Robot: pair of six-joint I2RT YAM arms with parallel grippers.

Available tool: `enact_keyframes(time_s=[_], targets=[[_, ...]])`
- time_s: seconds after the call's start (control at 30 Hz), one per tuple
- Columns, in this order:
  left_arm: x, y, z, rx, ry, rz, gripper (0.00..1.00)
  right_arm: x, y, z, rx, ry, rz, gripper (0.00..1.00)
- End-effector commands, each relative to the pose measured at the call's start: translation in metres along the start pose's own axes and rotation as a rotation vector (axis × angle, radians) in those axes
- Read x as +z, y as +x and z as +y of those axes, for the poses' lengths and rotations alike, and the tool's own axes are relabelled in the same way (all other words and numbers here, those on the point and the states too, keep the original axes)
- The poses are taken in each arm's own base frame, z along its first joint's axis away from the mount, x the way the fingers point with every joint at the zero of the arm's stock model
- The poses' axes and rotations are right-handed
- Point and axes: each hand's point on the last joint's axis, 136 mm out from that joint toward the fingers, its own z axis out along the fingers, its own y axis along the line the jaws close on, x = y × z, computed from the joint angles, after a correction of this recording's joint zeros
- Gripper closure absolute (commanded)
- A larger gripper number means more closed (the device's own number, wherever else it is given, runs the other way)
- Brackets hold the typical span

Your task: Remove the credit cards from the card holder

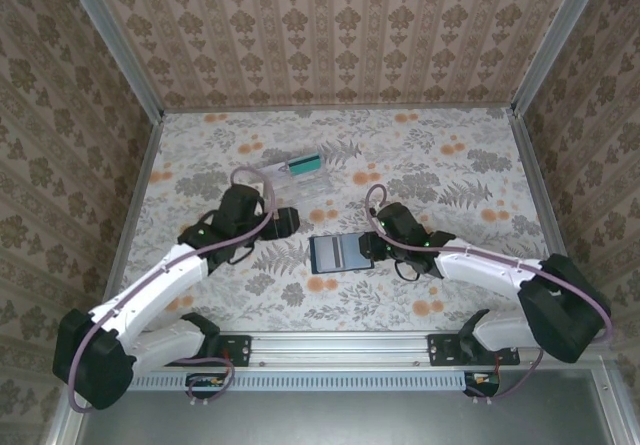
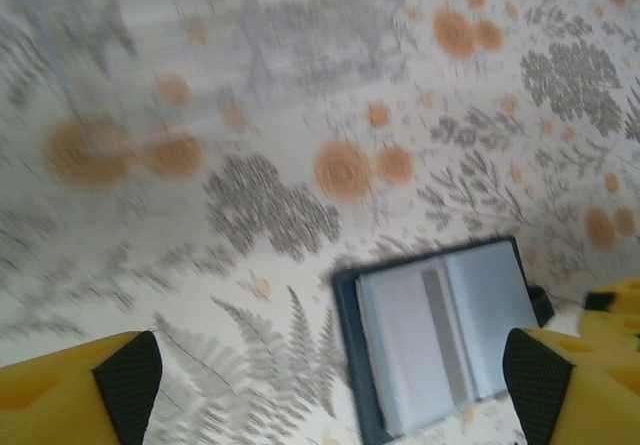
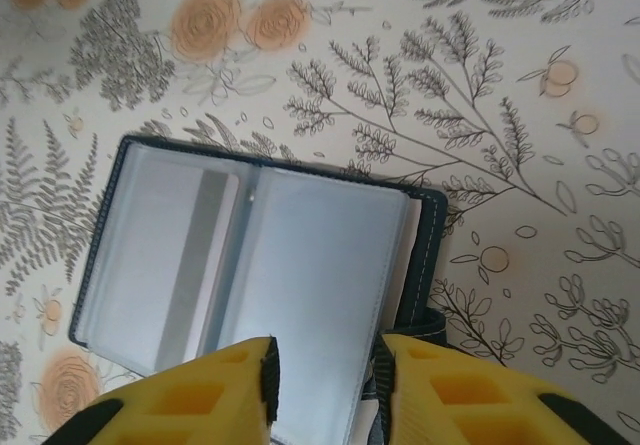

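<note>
Right hand (image 3: pixel 325 360), narrowed, straddled the open holder (image 3: pixel 250 265) at its 3 o'clock edge; whether it gripped could not be told. Left hand (image 2: pixel 335 380) gaped wide at the holder's 10 o'clock. One striped card (image 3: pixel 160 255) sat inside, mid-tabletop (image 3: pixel 500 85).

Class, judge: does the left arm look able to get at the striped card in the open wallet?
Probably yes. The left gripper, jaws open, hangs beside the wallet. The card lies in the half nearer it, and the right gripper sits at the opposite edge. The card seems tucked in a sleeve, though.
</note>
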Motion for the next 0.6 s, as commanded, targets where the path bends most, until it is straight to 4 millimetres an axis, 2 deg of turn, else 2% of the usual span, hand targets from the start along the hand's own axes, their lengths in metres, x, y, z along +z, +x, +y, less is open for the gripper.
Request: enact_keyframes(time_s=[0.0,0.2,0.3,0.57], targets=[[0.007,0.011,-0.025,-0.143,0.121,0.004,0.11,0.006,0.002,0.006,0.0,-0.009,0.034,0.69],[0.036,0.044,-0.048,-0.2,0.206,0.092,0.17,0.015,0.017,-0.004,0.001,0.043,0.078,0.72],[0.046,0.052,-0.061,-0.2,0.233,0.125,0.17,0.015,0.023,-0.009,0.003,0.064,0.087,0.72],[0.066,0.066,-0.071,-0.215,0.263,0.183,0.21,0.023,0.034,-0.013,0.01,0.074,0.117,0.73]])
